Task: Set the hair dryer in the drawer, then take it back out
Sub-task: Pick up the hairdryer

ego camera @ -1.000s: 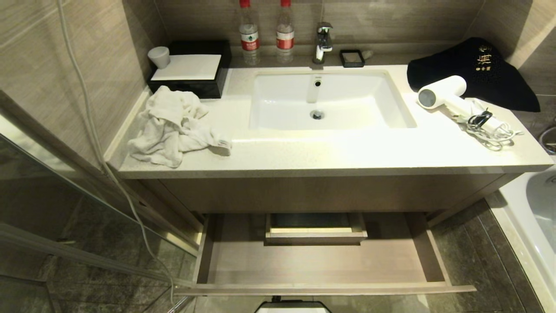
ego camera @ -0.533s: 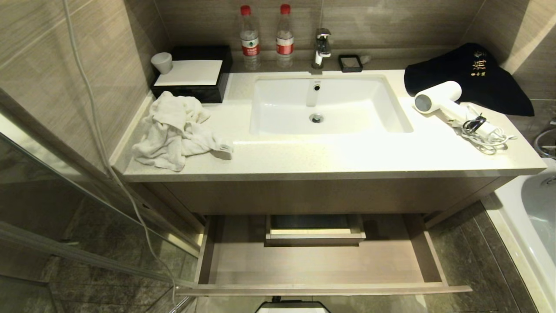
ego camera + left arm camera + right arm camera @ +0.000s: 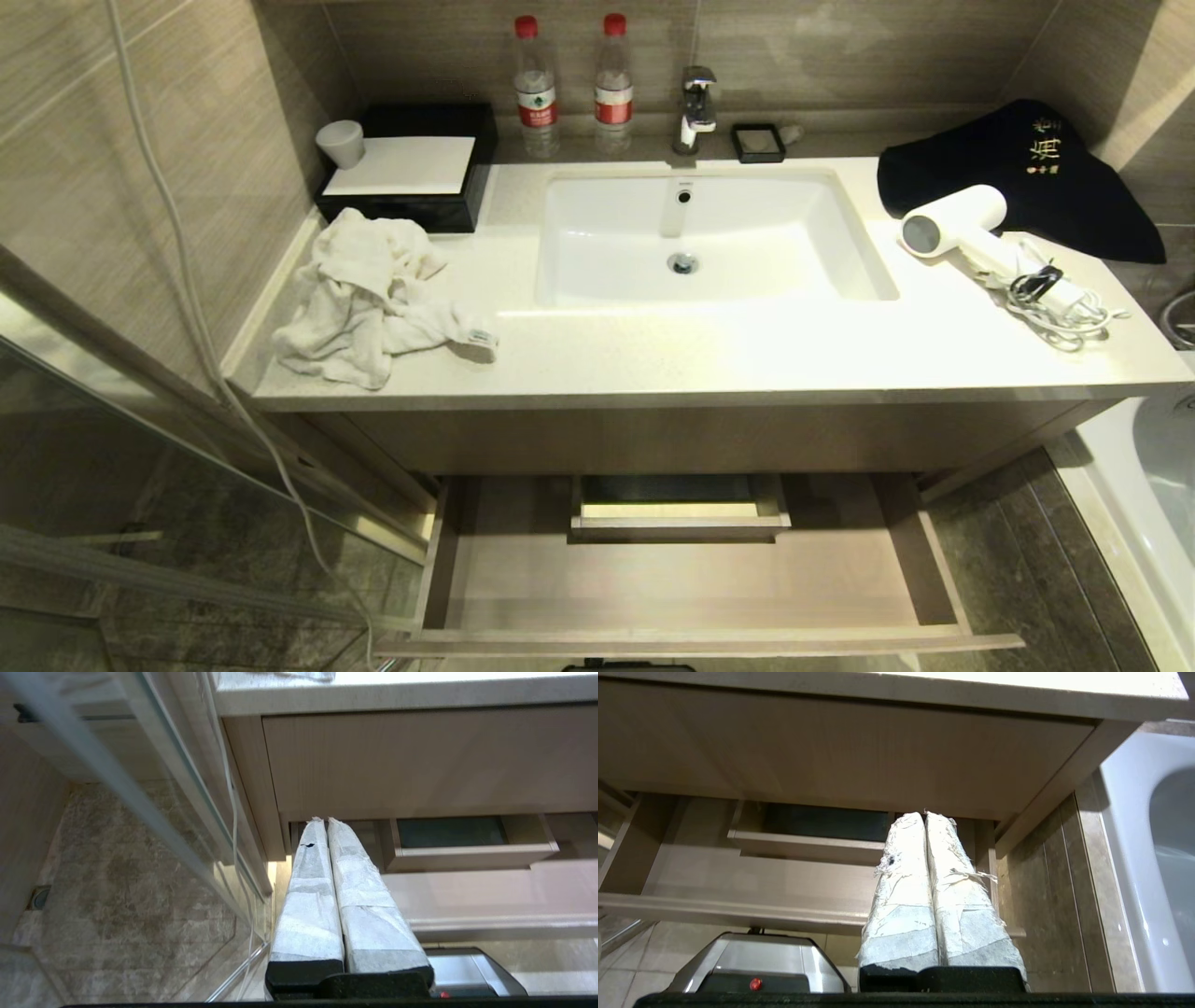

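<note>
drawer (image 3: 672, 579) open & seemingly empty, hair dryer (image 3: 952, 222) on counter (image 3: 709, 355); nothing stowed yet. left gripper (image 3: 325, 820), right gripper (image 3: 924, 815) both pressed together, low.

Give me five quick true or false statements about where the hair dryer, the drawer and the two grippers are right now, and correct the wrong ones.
1. The hair dryer lies inside the drawer. False: it lies on the countertop, right of the sink.
2. The drawer is pulled open. True.
3. The white towel lies on the counter left of the sink. True.
4. The right gripper holds the dryer's cord. False: its fingers are pressed together on nothing, down in front of the drawer.
5. The left gripper is wide open. False: its fingers are shut together.
</note>
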